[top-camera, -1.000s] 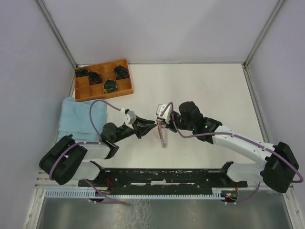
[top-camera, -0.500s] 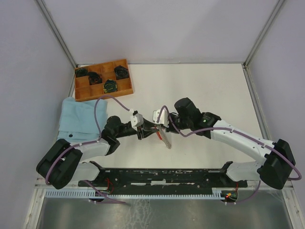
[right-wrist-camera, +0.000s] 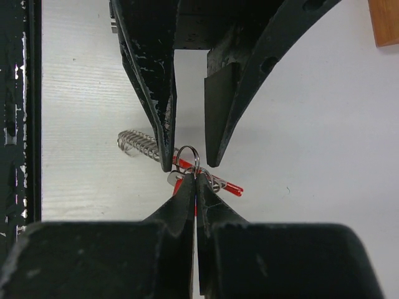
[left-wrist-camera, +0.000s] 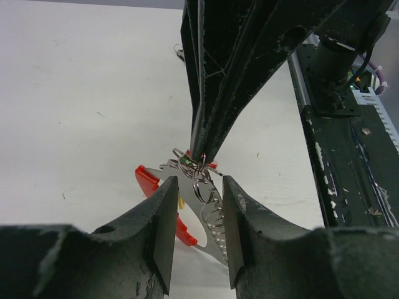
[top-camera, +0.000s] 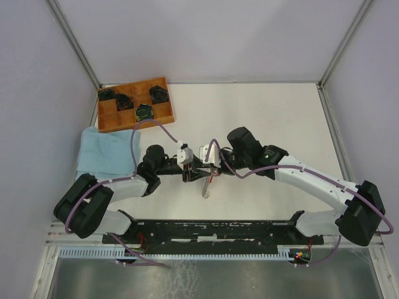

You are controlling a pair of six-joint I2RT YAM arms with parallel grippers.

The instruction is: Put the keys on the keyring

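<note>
Close in, near the middle of the table, the two arms have just come together: a second ago the left gripper (left-wrist-camera: 199,187) stood apart at nine o'clock of the right gripper (right-wrist-camera: 196,176), and now it has moved in with its jaws spread wider, one on each side of the keyring (right-wrist-camera: 187,148) without seeming to pinch it. The right gripper comes in from three o'clock, fingers pressed together on the ring, holding it upright. The red strap (left-wrist-camera: 148,180) pokes out to the side, and the silver chain (top-camera: 206,189), which hung more to the right before, now trails towards six o'clock. I cannot pick out the keys in that clump of metal. To me this looks like lining up for threading or a handover, not a finished job. Farther off, the blue cloth (top-camera: 103,152) lies at nine o'clock and the wooden tray (top-camera: 106,121) of dark coils (top-camera: 144,113) at ten.
</note>
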